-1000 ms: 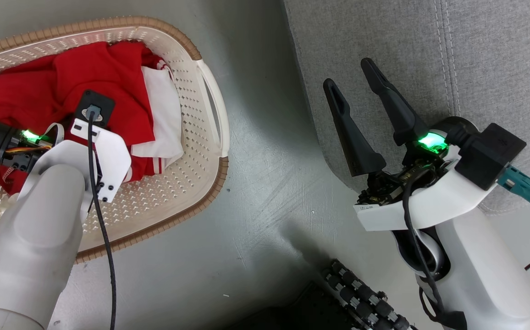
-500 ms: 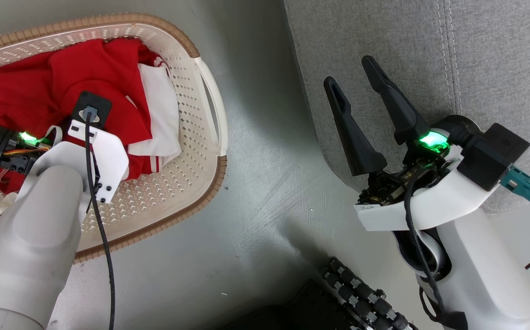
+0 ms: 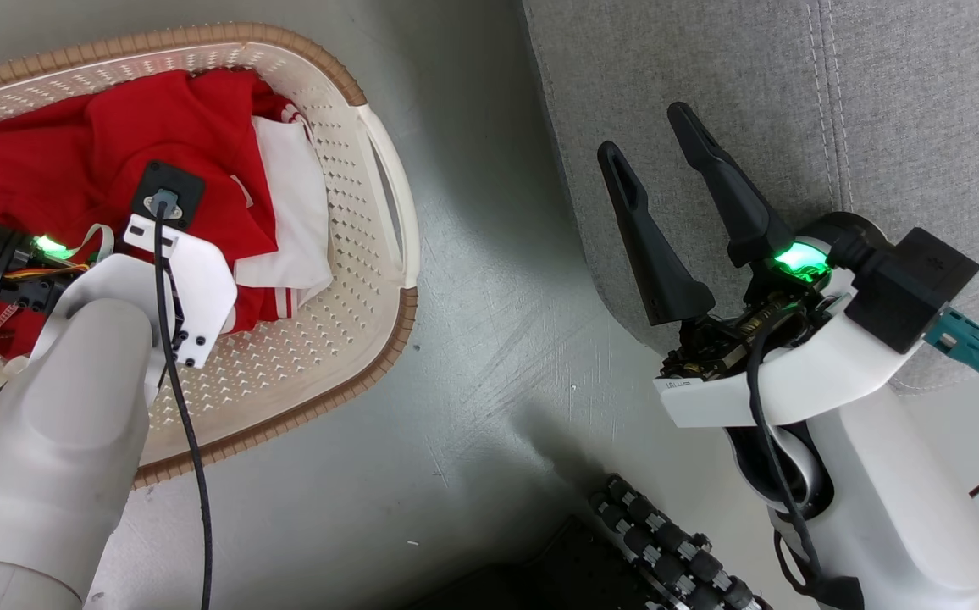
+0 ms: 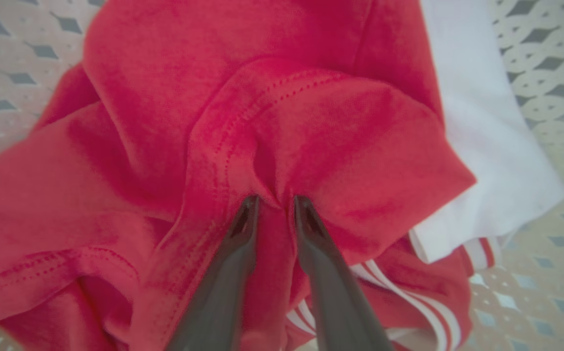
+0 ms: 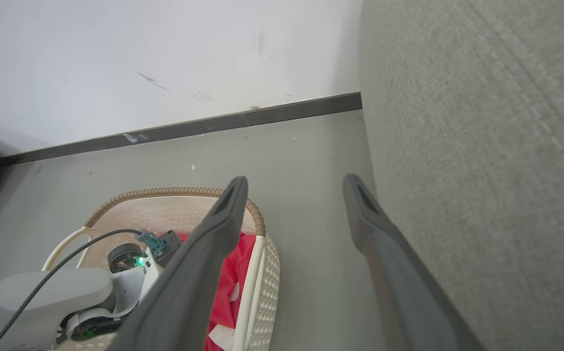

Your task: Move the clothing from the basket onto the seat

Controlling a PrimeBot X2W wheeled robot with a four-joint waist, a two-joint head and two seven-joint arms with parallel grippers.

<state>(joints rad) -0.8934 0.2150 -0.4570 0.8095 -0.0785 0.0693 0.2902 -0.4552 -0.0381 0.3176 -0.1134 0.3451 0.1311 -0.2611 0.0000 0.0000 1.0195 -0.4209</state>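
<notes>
Pinch at the left gripper: jaws drawn nearly together on a raised fold of the red clothing. The clothing is heaped inside the basket, with its white panel toward the right-hand handle. The basket stands on the grey floor, near the seat. The right gripper is spread wide and empty at the seat's edge.
</notes>
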